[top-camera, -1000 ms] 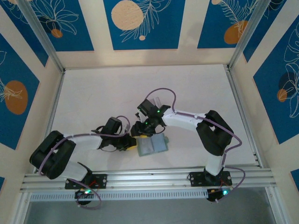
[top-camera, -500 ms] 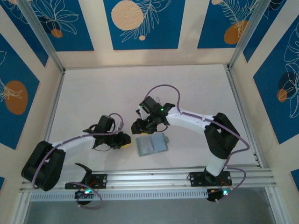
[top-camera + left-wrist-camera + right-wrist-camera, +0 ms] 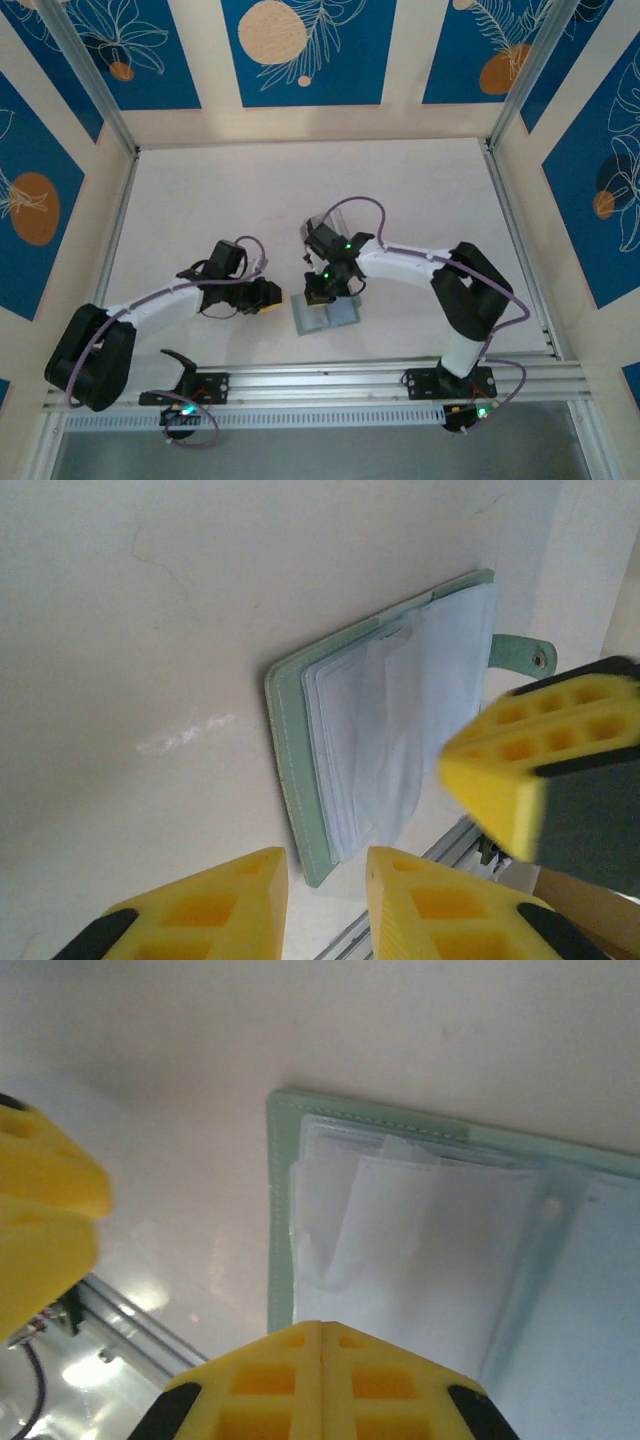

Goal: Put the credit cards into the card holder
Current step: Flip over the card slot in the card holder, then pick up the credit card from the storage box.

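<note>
card holder point(image 3: 288, 750) | open on table point(image 3: 130, 610) | clear sleeves point(image 3: 400, 740) inside (contents unclear)

Overhead from behind, wrist views close, sharing card holder point(image 3: 390, 720)

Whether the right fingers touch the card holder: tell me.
Cannot tell. In the right wrist view the right fingers overlap the card holder; no gap or contact shows.
</note>
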Tool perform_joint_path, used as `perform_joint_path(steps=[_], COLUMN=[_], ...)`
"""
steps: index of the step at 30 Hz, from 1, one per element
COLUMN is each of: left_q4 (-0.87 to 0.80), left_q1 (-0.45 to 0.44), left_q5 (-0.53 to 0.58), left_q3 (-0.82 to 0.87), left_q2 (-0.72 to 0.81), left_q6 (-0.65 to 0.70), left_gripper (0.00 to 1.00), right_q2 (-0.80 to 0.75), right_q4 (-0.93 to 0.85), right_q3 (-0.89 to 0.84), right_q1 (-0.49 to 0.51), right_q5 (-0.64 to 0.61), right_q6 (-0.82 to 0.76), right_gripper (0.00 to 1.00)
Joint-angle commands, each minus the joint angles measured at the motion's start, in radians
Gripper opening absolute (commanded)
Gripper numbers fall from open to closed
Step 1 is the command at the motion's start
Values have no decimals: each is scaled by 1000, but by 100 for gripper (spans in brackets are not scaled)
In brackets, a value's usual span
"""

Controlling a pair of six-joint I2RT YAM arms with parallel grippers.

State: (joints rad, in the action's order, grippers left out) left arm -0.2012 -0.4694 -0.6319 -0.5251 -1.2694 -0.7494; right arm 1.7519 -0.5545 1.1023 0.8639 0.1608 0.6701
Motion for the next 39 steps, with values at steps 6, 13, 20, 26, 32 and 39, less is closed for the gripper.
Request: perform_joint_path(steps=[6, 13, 20, 26, 32, 39], left_q4=[-13, -12, -26, -4, -8, -5], left_q1=[5, 5, 5, 5, 5, 5], left_q5=[-29, -23, 3, -2, 2, 1], left_q3=[-23, -42, -150, -294, -478, -610], left_q2=[-9, -21, -80, -211, -398, -549], left_q6=[11, 19, 32, 22, 27, 26], left_gripper=[27, 28, 29, 31, 31, 31], right_q2=[88, -51, -78, 10, 135, 211], right_q4=[28, -84, -194, -206, -243, -255], right_q3=[28, 86, 207, 343, 490, 557], right_q1=[33, -41, -267, -417, -457, -436], right_q5=[6, -30, -96, -96, -77, -33], right_q6=[7, -52, -153, -224, -285, -318], right_gripper=[8, 28, 39, 46, 47, 47])
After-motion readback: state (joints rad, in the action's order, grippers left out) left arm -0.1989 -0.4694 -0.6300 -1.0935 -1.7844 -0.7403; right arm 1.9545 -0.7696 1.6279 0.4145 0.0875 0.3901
